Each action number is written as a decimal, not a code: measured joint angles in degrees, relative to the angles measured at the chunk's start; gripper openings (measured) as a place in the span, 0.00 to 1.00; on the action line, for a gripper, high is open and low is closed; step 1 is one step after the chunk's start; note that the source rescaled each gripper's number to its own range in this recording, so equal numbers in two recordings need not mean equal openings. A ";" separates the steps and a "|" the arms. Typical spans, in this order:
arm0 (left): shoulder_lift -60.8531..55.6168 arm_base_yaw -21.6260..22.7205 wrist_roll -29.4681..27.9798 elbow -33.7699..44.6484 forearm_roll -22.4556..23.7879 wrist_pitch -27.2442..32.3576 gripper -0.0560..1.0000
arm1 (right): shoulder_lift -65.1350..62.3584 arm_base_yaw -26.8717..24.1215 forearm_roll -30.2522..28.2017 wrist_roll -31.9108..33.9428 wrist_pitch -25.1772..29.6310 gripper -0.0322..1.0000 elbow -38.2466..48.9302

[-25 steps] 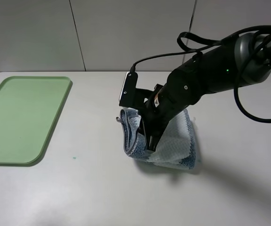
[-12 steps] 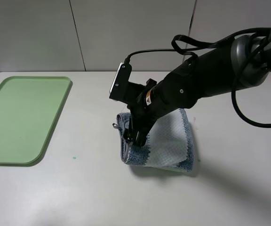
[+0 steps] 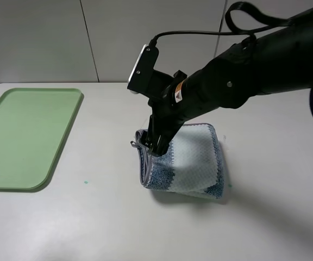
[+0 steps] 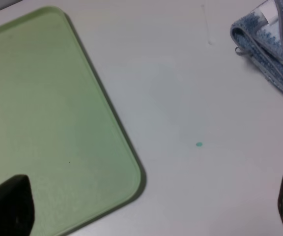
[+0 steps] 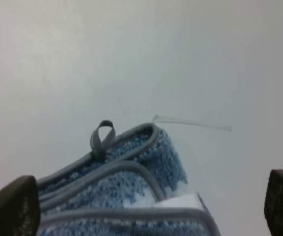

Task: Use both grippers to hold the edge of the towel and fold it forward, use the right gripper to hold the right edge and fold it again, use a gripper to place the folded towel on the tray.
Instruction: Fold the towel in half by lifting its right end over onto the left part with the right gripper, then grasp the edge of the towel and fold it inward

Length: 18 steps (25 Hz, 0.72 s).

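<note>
The blue and white striped towel (image 3: 192, 163) lies folded on the white table, its grey hem (image 3: 142, 168) and small loop (image 3: 133, 144) at its left end. My right gripper (image 3: 155, 145) hovers just over that left end, jaws wide open and holding nothing. In the right wrist view the towel (image 5: 131, 189) lies below, between the two fingertips (image 5: 11, 206), with the loop (image 5: 102, 137) sticking out. The pale green tray (image 3: 26, 136) sits at far left. My left gripper (image 4: 148, 209) is open above the tray (image 4: 43, 123) corner, with the towel (image 4: 274, 54) off to one side.
A thin loose thread (image 5: 193, 123) lies on the table beside the towel. A small green speck (image 3: 86, 182) marks the table between tray and towel. The right arm's cables (image 3: 254, 13) loop above the table's far right.
The right gripper has opened and let go of the towel, then lifted slightly. The folded towel has settled flatter on the table.
</note>
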 joint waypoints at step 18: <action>0.00 0.00 0.00 0.00 0.00 0.00 1.00 | -12.97 -2.54 0.02 2.62 19.73 1.00 0.00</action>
